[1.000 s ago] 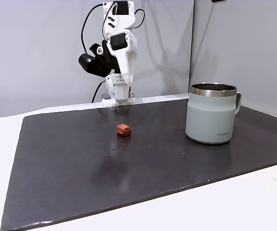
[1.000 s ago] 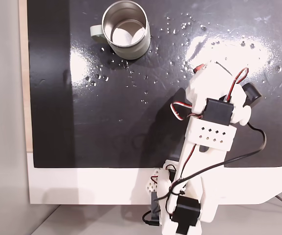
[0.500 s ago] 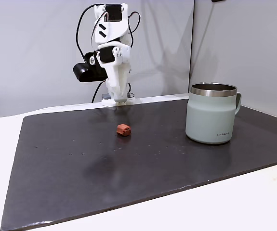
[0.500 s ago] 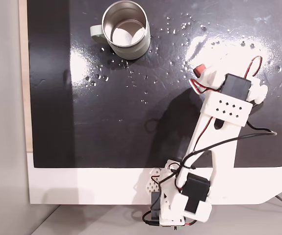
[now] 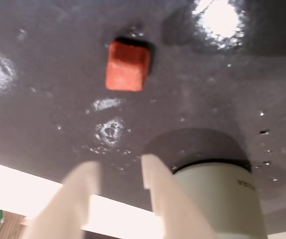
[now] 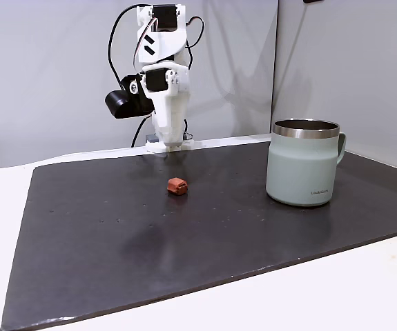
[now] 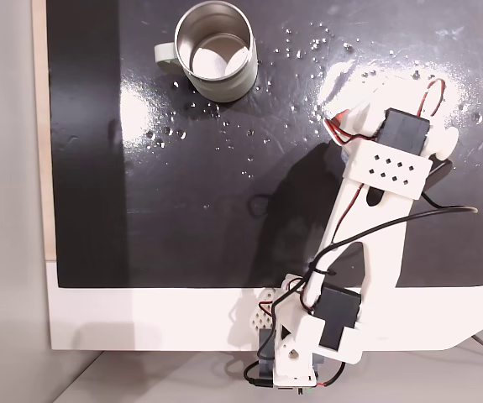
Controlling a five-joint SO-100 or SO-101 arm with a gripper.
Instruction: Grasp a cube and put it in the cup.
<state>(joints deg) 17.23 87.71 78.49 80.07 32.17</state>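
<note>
One small rust-red cube [image 6: 177, 185] lies on the dark mat [image 6: 115, 234] in a fixed view taken from the front, left of centre and clear of everything round it; farther right on the same mat stands the pale green cup [image 6: 303, 164], upright, its steel rim up and its handle on the right side, well apart from the cube; behind the cube, at the far edge of the mat, the white arm [image 6: 160, 76] rises folded over its base, with its black camera housing on the left. In the wrist view the cube [image 5: 128, 66] sits upper left on the glossy mat [image 5: 43, 99], casting a dark shadow at its far edge; below it the gripper [image 5: 120, 175] shows two pale fingers [image 5: 155, 177] held apart with a clear gap of mat between them, pinching nothing and not touching the cube; at lower right the cup [image 5: 221, 199] shows as a pale cylinder with dark lettering. In a fixed view from above, the cup [image 7: 216, 52] stands upper left with its steel inside bare and its handle to the left; the arm [image 7: 367, 227] stretches up from the bottom edge toward the upper right, and a sliver of the cube [image 7: 339, 115] shows at the arm's upper left edge.
</note>
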